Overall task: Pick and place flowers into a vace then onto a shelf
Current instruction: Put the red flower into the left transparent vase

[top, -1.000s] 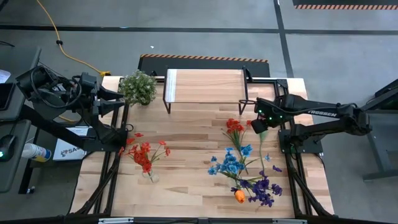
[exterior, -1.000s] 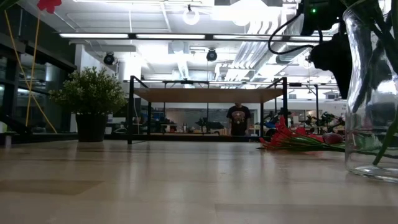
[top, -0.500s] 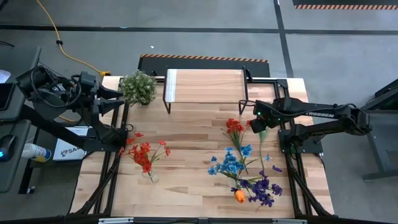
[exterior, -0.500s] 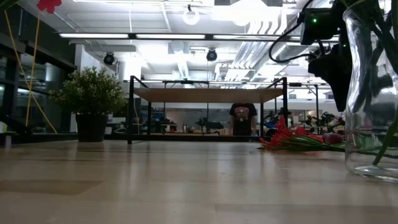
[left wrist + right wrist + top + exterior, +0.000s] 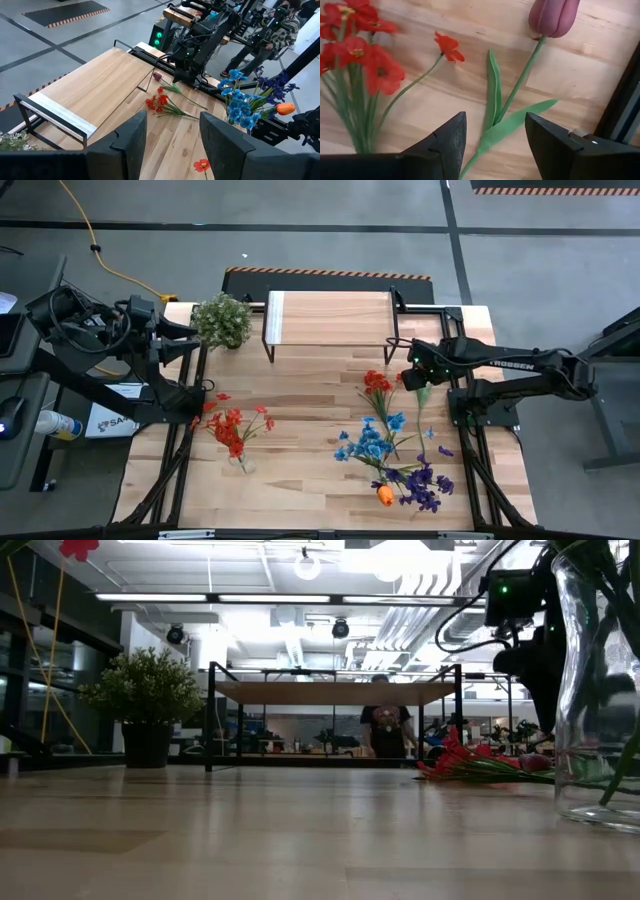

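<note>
A dark red tulip [image 5: 554, 15] lies on the table near its right edge, its stem [image 5: 520, 75] running toward the near side. My right gripper [image 5: 495, 145] [image 5: 415, 377] hangs open above it, pointing down, one finger on either side of the stem and leaf, touching nothing. Beside it lies a bunch of red flowers [image 5: 377, 385]. Blue and purple flowers and an orange tulip [image 5: 385, 495] stand in a glass vase [image 5: 595, 690]. The shelf [image 5: 328, 318] stands at the far edge. My left gripper [image 5: 172, 145] [image 5: 195, 340] waits open, raised at the far left.
A potted plant [image 5: 222, 320] stands left of the shelf. More red flowers [image 5: 235, 430] are at the near left. A black frame rail [image 5: 620, 100] runs close beside the tulip. A person [image 5: 385, 730] stands in the room behind the table.
My right gripper has sunk toward the dark red tulip and has rolled slightly about its own axis; it stays open. The flowers have not moved.
</note>
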`<state>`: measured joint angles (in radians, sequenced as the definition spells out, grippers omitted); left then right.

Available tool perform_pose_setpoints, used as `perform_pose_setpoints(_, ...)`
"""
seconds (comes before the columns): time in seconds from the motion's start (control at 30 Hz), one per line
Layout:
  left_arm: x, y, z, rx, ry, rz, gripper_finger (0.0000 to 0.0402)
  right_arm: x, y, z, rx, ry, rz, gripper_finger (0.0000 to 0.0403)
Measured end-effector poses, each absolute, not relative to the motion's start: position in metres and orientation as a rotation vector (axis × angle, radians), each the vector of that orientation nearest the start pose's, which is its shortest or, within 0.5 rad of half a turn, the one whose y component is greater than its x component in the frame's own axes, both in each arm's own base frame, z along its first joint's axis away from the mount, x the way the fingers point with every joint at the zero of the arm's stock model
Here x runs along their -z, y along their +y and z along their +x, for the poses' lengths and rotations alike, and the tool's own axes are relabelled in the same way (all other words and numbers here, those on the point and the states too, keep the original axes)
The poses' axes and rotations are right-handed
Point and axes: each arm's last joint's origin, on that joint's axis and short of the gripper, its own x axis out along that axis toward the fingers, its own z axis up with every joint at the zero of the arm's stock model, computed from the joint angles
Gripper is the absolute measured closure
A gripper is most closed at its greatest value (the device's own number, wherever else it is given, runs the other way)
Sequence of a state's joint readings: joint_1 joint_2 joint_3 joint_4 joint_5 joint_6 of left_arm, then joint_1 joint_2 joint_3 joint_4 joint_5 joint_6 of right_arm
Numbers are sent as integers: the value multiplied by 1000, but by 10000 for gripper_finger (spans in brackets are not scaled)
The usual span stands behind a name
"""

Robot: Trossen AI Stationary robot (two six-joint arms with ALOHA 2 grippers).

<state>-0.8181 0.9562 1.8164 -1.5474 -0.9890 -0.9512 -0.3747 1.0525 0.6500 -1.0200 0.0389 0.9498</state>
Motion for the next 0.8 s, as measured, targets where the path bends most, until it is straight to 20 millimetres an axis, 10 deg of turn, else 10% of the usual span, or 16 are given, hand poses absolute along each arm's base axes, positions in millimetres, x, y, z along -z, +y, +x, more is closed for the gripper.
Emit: perform_pose_setpoints(0.8, -491, -18, 50, -337, 304, -394, 185, -162, -74, 128, 1050, 1090, 1067, 244)
